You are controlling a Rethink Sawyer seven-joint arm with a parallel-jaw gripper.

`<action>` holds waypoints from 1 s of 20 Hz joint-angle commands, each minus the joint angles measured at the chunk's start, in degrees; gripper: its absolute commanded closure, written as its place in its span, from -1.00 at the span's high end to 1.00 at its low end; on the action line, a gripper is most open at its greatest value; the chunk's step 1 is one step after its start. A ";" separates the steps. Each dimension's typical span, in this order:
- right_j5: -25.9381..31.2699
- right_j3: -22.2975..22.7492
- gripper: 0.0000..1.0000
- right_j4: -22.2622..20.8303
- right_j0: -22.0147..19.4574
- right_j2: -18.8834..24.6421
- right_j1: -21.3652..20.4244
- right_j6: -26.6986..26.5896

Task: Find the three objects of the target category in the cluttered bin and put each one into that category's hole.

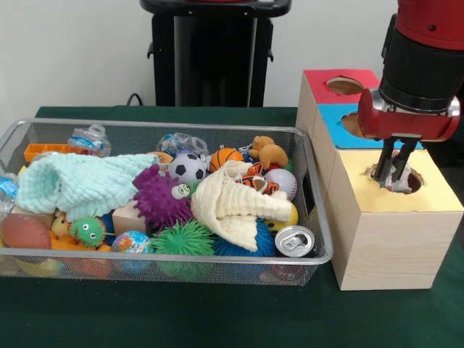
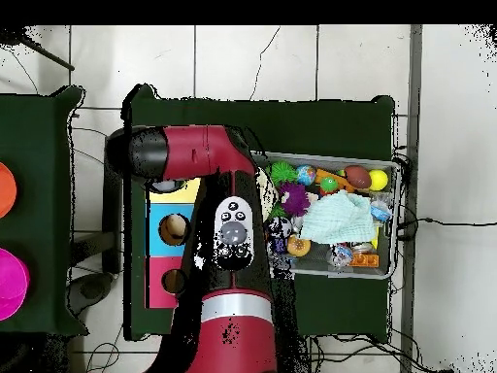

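Note:
The wire-mesh bin (image 1: pixel 145 255) sits left of three joined boxes and is full of toys. My gripper (image 1: pixel 395 180) hangs straight down over the hole (image 1: pixel 415 183) in the yellow-topped box (image 1: pixel 373 194). Its fingers are closed on a small whitish fabric bundle with red patches (image 1: pixel 397 167), held at the mouth of the hole. In the overhead view the arm (image 2: pixel 228 233) covers the gripper and the yellow hole; only a strip of the yellow top (image 2: pixel 189 189) shows. No other patchwork bundle shows in the bin (image 2: pixel 330 158).
The bin holds a mint cloth (image 1: pixel 80 185), a cream cloth (image 1: pixel 232 206), a purple spiky ball (image 1: pixel 159 199), a green spiky ball (image 1: pixel 185 239), a can (image 1: pixel 295 241) and small sport balls. The blue-topped hole (image 1: pixel 351 125) and red-topped hole (image 1: pixel 344 85) lie behind the yellow one.

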 commanded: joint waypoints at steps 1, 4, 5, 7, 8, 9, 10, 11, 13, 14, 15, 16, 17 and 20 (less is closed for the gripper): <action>-2.15 7.89 -1.00 -2.90 -1.17 0.43 -1.12 3.38; -2.77 8.14 -1.00 -3.35 -1.13 0.44 -1.09 3.34; -3.55 8.34 1.00 -3.48 -1.14 0.46 -1.18 3.55; -3.58 8.10 1.00 -3.48 -1.01 0.32 -1.11 3.87; -3.45 7.98 1.00 -3.44 -1.00 0.36 -1.10 3.89; -3.24 7.80 1.00 -3.40 -1.06 0.44 -1.07 3.78; -3.07 7.69 1.00 -3.34 -1.16 0.56 -1.07 3.57; -2.98 7.66 1.00 -3.28 -1.27 0.69 -1.07 3.39; -2.90 7.83 1.00 -3.01 -1.56 1.10 -1.13 3.01; -2.57 7.69 1.00 -2.99 -1.56 1.15 -1.07 2.91; -2.83 7.85 1.00 -2.90 -1.70 1.36 -1.09 2.80; -2.77 7.93 1.00 -2.82 -1.66 1.21 -1.06 3.20; -2.71 8.01 1.00 -2.75 -1.61 1.05 -1.02 3.60; -2.15 7.73 1.00 -2.75 -1.56 0.95 -1.02 3.70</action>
